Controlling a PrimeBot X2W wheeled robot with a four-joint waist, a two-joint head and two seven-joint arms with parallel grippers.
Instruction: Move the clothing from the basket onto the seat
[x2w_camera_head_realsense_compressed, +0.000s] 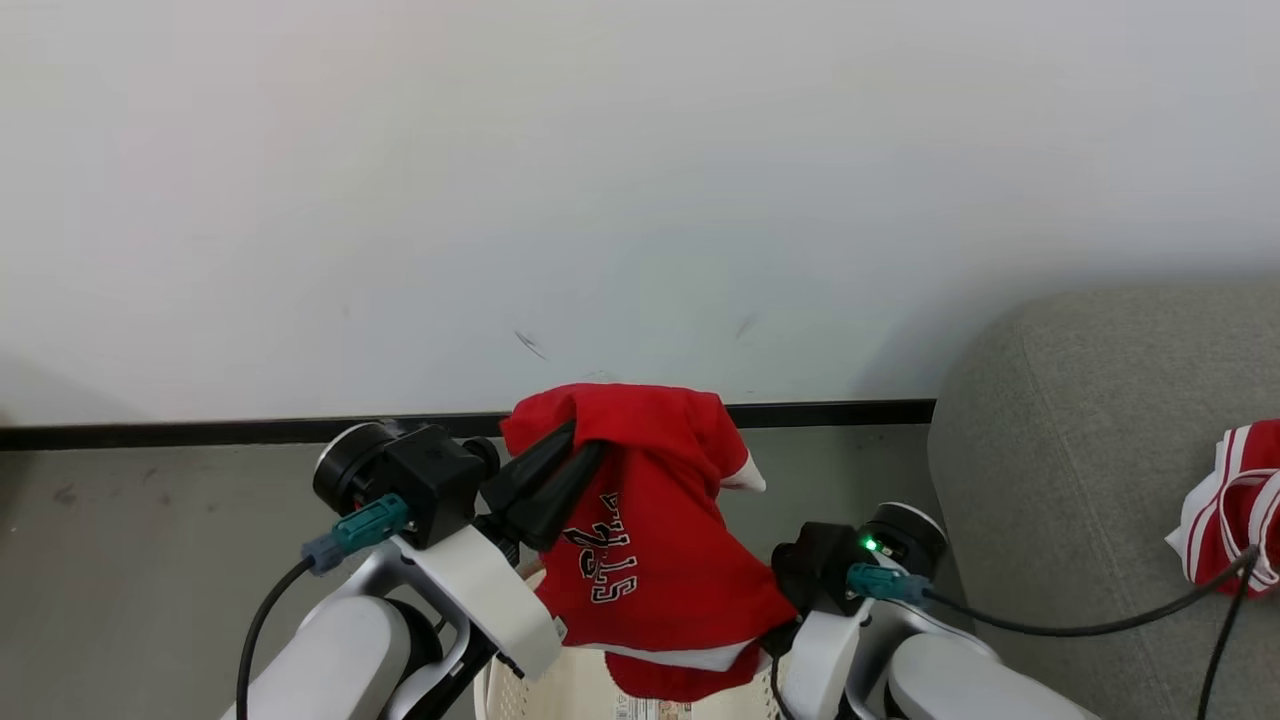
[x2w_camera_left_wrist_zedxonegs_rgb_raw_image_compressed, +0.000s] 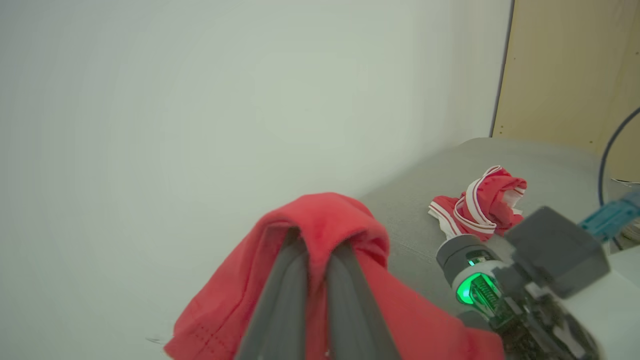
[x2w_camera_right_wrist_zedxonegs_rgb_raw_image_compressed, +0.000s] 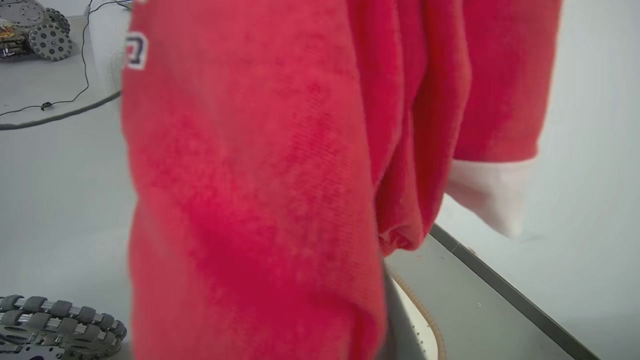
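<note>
The red jersey (x2w_camera_head_realsense_compressed: 650, 520) is held up in the air, just above the cream laundry basket (x2w_camera_head_realsense_compressed: 505, 695) at the near edge. It is gripped by the left gripper (x2w_camera_head_realsense_compressed: 588, 440), whose two dark fingers are pressed nearly together on a fold at the top of the cloth. The right gripper (x2w_camera_head_realsense_compressed: 815, 580) is just right of the jersey. Its fingers are partly covered by the cloth, but they are closed. A red striped garment (x2w_camera_head_realsense_compressed: 1235, 500) is already laid on the grey sofa seat (x2w_camera_head_realsense_compressed: 1080, 450), well off to the right. The jersey is not yet put down there. What else is left in the basket cannot be seen.
</note>
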